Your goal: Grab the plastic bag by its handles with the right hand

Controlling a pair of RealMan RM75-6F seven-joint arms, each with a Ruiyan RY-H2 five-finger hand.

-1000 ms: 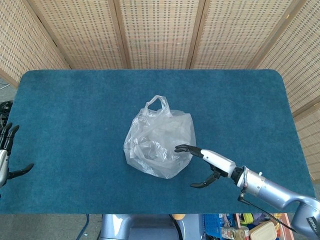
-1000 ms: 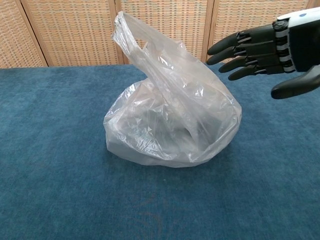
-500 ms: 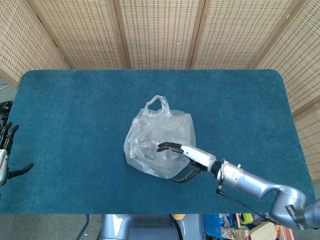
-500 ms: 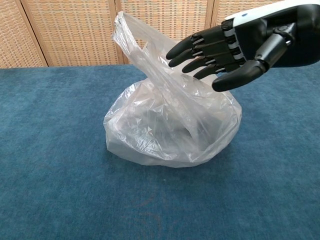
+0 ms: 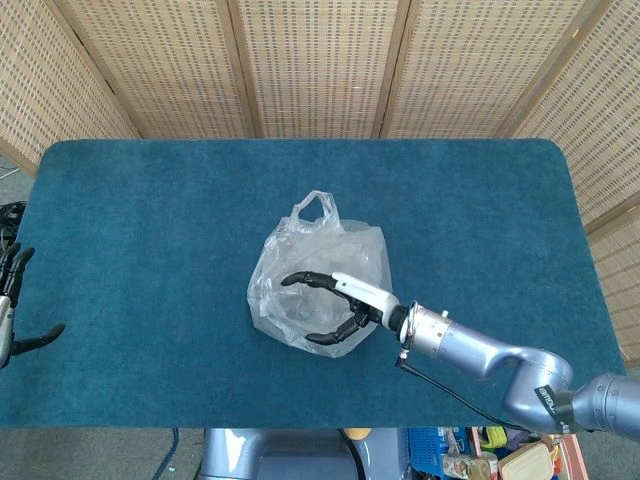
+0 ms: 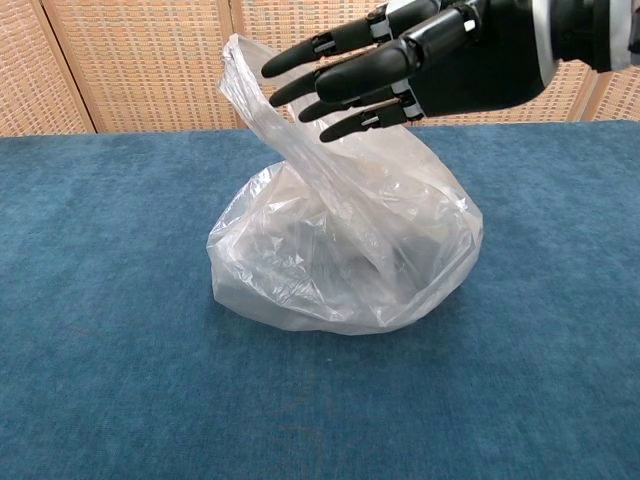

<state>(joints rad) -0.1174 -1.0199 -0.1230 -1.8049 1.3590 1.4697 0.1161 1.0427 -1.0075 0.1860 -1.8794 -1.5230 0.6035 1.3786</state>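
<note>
A clear plastic bag (image 5: 300, 262) (image 6: 340, 255) sits in the middle of the blue table, crumpled, with its handles (image 5: 318, 204) (image 6: 245, 70) standing up at the far side. My right hand (image 5: 335, 305) (image 6: 420, 65) hovers over the bag with its fingers spread, holding nothing. In the chest view its fingertips (image 6: 285, 80) reach close to the handles; whether they touch the plastic I cannot tell. My left hand (image 5: 12, 310) hovers above the table's left edge, fingers apart and empty.
The blue cloth-covered table (image 5: 150, 220) spreads wide around the bag. Woven wicker screens (image 5: 320, 60) stand behind its far edge. Boxes and clutter (image 5: 480, 455) lie on the floor below the near edge.
My right hand has moved left and upward from beside the bag to above it, its fingers now reaching toward the handles. The bag and left hand have stayed put.
</note>
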